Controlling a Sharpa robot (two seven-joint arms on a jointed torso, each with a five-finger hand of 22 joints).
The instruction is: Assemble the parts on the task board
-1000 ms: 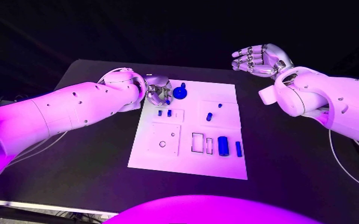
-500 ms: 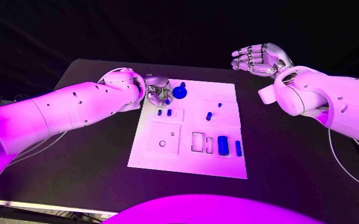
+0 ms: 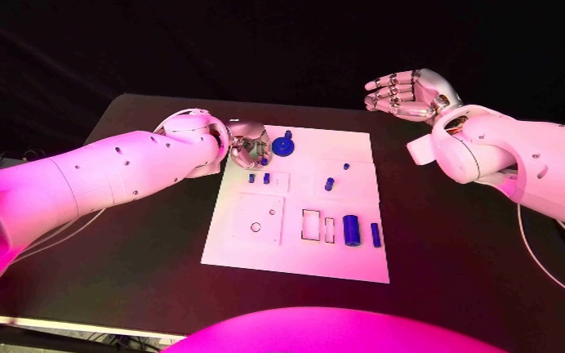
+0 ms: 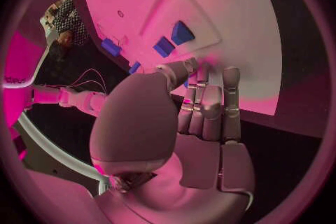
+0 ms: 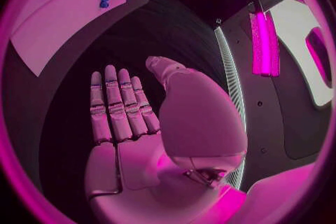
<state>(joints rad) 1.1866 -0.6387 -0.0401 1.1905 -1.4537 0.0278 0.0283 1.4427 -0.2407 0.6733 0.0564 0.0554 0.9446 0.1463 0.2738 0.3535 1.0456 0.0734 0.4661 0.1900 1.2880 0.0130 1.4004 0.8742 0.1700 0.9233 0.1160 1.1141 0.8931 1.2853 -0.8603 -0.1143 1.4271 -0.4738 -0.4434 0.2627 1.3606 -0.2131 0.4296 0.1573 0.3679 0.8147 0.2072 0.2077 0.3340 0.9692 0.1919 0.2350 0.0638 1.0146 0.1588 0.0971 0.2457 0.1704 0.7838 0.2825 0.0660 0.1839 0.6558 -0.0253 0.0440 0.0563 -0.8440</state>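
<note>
**Left hand worked at a small blue part on the board's far corner**

Left hand [image 3: 247, 145] hovered over the far left corner of the task board [image 3: 353, 267], its fingers close against a small blue part [image 3: 282, 145] that lay there; whether it actually gripped the piece could not be told from any view. Its place suggested it was seating or picking that part. Right hand [image 3: 407, 94] was raised off the worktop [image 3: 141, 239], well apart from the board, fingers extended and empty, probably kept clear until needed. Other small blue parts [image 3: 351, 230] sat across the board, a cluster near its front edge, apparently waiting for assembly.
</note>
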